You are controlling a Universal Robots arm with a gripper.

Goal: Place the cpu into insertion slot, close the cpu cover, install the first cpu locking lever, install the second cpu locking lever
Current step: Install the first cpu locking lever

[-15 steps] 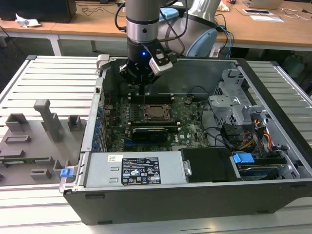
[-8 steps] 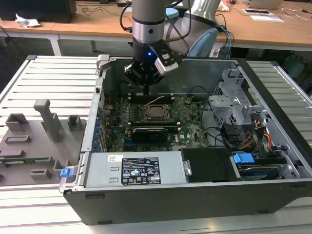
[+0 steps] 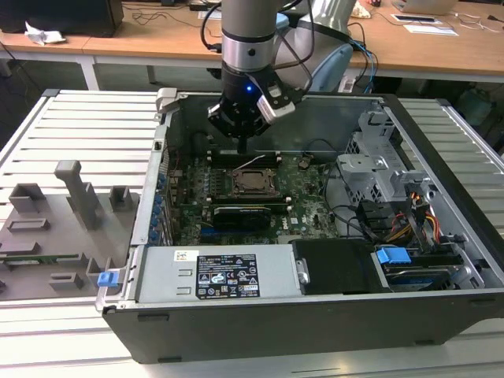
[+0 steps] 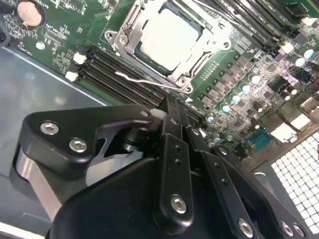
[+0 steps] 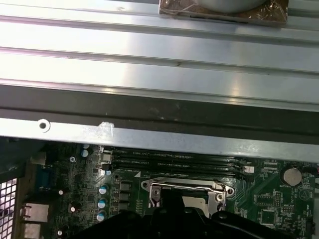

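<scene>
You see the end effector [image 3: 242, 143] at upper centre of the exterior view, fingers pinched together on nothing, near the cpu cover [image 4: 127, 42], which frames the cpu [image 4: 167, 40].

In the first wrist view the gripper [image 5: 172, 201] hides most of the cpu [image 5: 195, 200] and part of the cpu cover [image 5: 185, 187]. In the second wrist view the picture's edge cuts off one corner of the cpu cover [image 4: 128, 36].

Computer case [image 3: 276, 331] on slatted table [image 3: 79, 126]
</scene>
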